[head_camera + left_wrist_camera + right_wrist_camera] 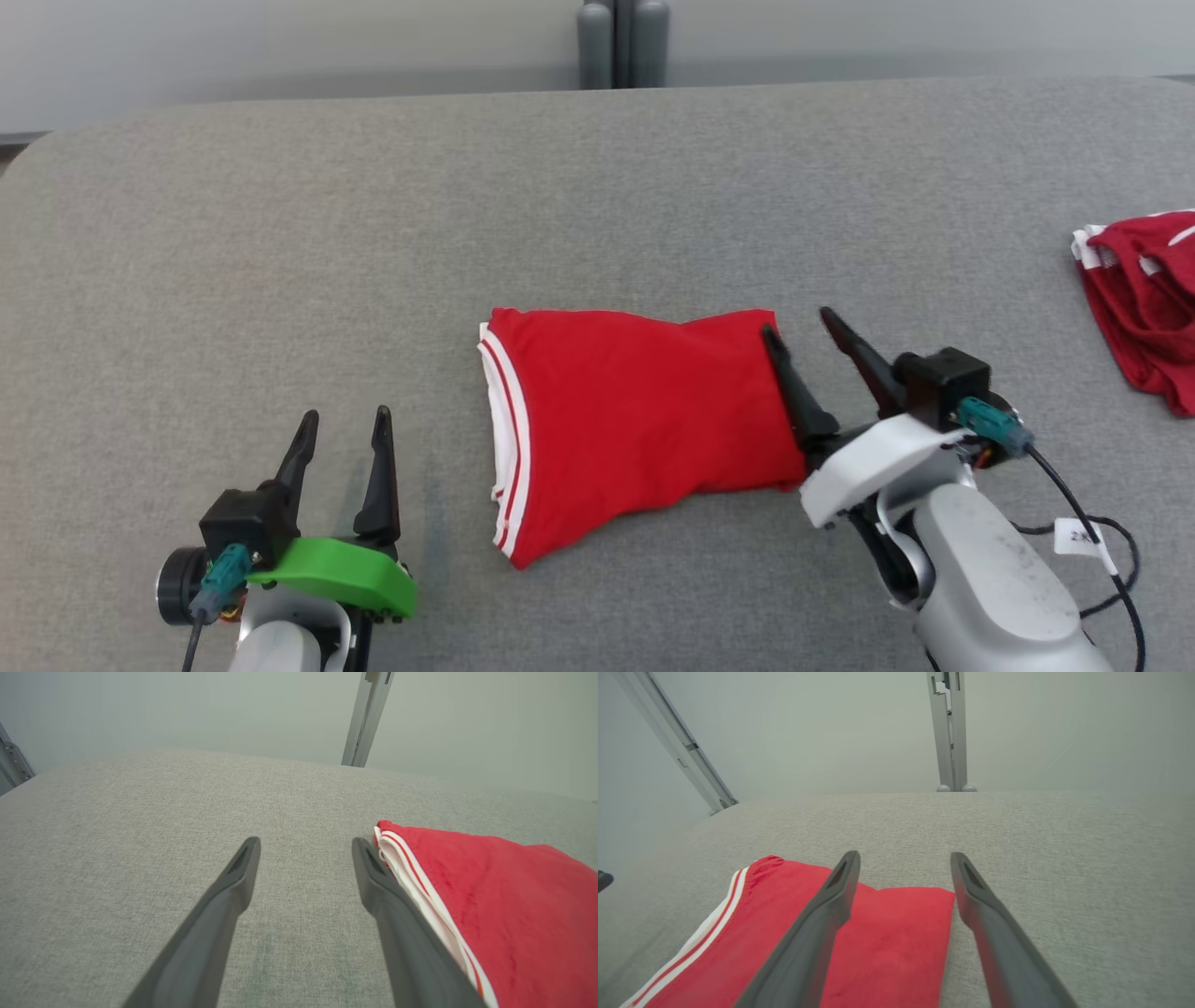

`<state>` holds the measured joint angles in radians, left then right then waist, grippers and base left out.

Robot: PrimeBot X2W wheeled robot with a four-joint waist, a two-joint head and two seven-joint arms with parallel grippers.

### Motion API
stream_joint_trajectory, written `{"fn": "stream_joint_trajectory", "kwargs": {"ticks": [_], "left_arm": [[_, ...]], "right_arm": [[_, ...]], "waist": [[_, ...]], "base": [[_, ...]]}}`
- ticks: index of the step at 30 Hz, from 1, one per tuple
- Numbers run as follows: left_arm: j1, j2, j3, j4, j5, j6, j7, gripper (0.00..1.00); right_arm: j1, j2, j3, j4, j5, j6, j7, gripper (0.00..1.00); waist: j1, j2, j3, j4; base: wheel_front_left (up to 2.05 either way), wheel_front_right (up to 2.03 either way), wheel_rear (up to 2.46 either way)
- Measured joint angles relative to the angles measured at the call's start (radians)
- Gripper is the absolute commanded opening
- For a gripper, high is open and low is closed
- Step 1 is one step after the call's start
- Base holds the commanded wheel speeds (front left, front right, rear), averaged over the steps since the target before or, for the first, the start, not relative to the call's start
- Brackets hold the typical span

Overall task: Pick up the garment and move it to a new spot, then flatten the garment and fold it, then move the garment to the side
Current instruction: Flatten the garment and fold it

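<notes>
A folded red garment (625, 420) with white-striped trim along its left edge lies flat in the middle of the grey table (597, 187). My right gripper (798, 322) stands open at the garment's right edge, one finger over the cloth and the other past it, gripping nothing. In the right wrist view the garment (887, 952) lies under and between the spread fingers (831, 905). My left gripper (345, 415) is open at the lower left, apart from the garment. The left wrist view shows the trim (420, 882) just beside its right finger (387, 896).
A second red garment (1144, 299) with white trim lies bunched at the table's right edge. Grey posts (623, 42) stand behind the table's far edge. A cable (1092, 532) loops beside my right forearm.
</notes>
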<state>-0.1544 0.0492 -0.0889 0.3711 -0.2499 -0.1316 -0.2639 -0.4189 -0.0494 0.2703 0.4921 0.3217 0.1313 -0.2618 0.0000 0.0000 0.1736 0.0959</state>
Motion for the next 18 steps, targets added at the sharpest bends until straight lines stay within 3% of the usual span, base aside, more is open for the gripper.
{"fn": "stream_joint_trajectory", "kwargs": {"ticks": [6,18], "left_arm": [[0.010,0.000,0.024,-0.016,0.059,0.000,0.000,1.00],[0.104,0.000,0.049,-0.008,0.078,0.000,0.000,1.00]], "right_arm": [[0.097,0.000,-0.146,-0.033,-0.142,0.000,0.000,1.00],[0.238,0.000,-0.210,-0.012,-0.202,0.000,0.000,1.00]], "waist": [[0.0000,0.0000,-0.013,-0.058],[0.0000,0.0000,-0.088,-0.080]], "base": [[0.00,0.00,0.00],[0.00,0.00,0.00]]}}
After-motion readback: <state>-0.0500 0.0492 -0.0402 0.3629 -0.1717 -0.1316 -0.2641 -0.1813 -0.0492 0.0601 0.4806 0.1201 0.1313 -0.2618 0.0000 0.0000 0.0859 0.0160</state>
